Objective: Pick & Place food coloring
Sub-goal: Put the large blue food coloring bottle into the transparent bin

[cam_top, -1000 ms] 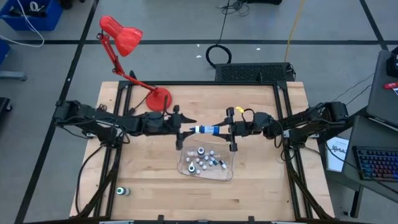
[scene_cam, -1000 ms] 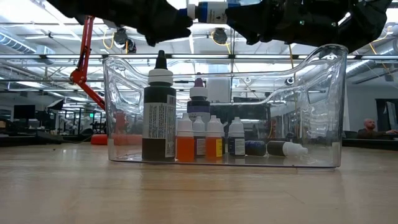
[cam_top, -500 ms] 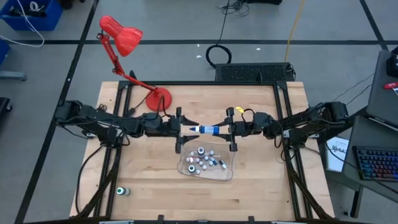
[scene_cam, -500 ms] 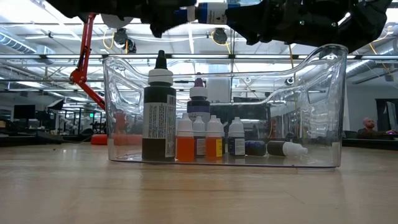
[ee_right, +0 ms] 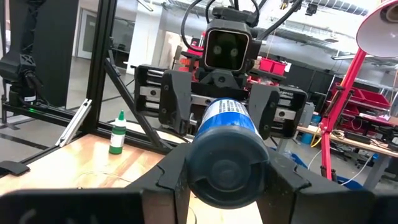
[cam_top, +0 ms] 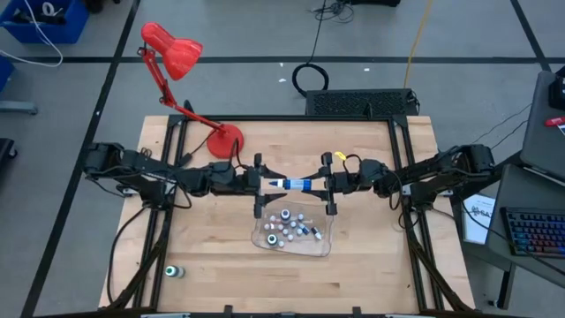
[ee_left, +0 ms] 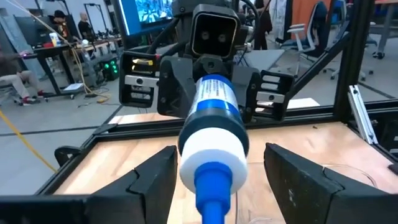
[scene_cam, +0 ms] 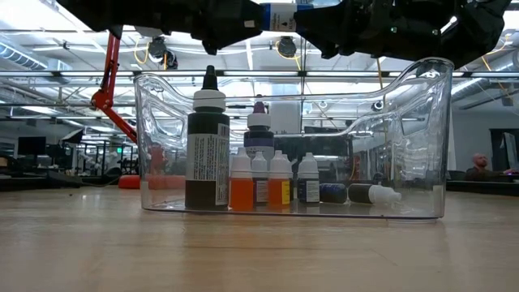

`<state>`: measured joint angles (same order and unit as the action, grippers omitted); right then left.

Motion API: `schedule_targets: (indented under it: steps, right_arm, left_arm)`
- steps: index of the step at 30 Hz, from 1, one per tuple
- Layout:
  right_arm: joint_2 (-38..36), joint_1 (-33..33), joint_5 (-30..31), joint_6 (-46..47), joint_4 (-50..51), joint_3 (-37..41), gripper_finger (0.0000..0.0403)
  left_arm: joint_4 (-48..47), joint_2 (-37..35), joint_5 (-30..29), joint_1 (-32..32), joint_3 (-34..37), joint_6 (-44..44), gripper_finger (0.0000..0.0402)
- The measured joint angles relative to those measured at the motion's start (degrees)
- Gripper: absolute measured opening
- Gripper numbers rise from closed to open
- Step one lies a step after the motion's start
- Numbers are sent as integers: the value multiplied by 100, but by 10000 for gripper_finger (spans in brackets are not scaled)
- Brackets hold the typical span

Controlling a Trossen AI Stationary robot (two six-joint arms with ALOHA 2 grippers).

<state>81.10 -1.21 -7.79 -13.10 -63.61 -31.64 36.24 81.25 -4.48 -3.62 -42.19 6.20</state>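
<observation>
A handover is judged to be in hand above the clear tray (cam_top: 293, 243); the left gripper (cam_top: 259, 185) is positioned at the cap end of the blue food coloring bottle (cam_top: 289, 185), fingers spread either side; the bottle is pinched at its base by the right gripper (cam_top: 328, 185); closure of the left fingers is called for next.

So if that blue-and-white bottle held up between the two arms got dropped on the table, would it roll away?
Probably. The blue-and-white bottle looks round-bodied, so on its side it would likely roll. Its smooth label may be slippery. The right end effector grips its base, while the left end effector's fingers stand clear of the cap end.
</observation>
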Motion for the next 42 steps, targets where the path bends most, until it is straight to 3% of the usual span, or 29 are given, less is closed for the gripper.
schedule_targets:
  steps: [17,37,42]
  right_arm:
    - [0,0,-2,0,2,0,123]
    - [0,2,-80,42,-39,-2,123]
    - [0,4,-146,44,-42,-2,123]
  left_arm:
    - [-374,-355,1,-33,0,244,241]
    - [-452,-286,45,109,2,336,240]
    - [-444,-286,239,118,2,429,199]
